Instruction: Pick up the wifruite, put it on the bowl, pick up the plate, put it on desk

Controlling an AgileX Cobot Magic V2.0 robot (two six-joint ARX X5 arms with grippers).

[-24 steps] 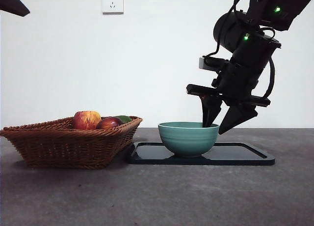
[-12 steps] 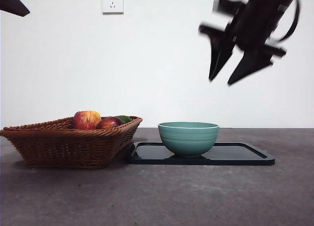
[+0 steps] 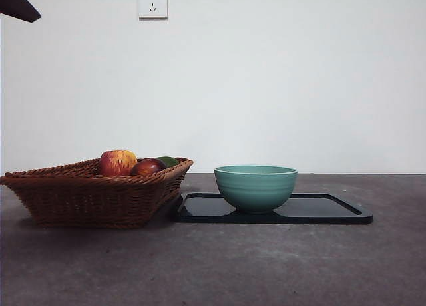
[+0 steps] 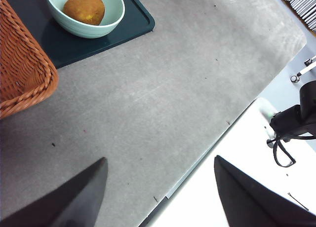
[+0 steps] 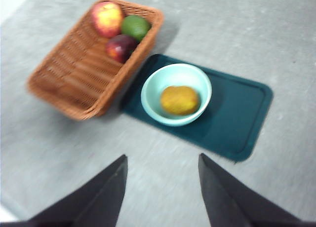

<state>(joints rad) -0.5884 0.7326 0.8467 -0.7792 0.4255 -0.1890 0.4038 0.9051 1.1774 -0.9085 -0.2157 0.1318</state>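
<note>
Both pincers hang high above the table (image 3: 219, 266) with jaws spread wide and nothing between them: the left pincer (image 4: 158, 197) over the table's edge, the right pincer (image 5: 160, 192) looking down on the whole layout. Going left to right in the front view, a wicker basket (image 3: 93, 193) holds a red-yellow apple (image 3: 118, 162), a dark red fruit (image 3: 148, 166) and a green fruit (image 3: 168, 161); just beside it a black tray (image 3: 326, 209) carries the teal bowl (image 3: 255, 186). Inside that bowl lies a brown-orange fruit (image 5: 179, 99).
</note>
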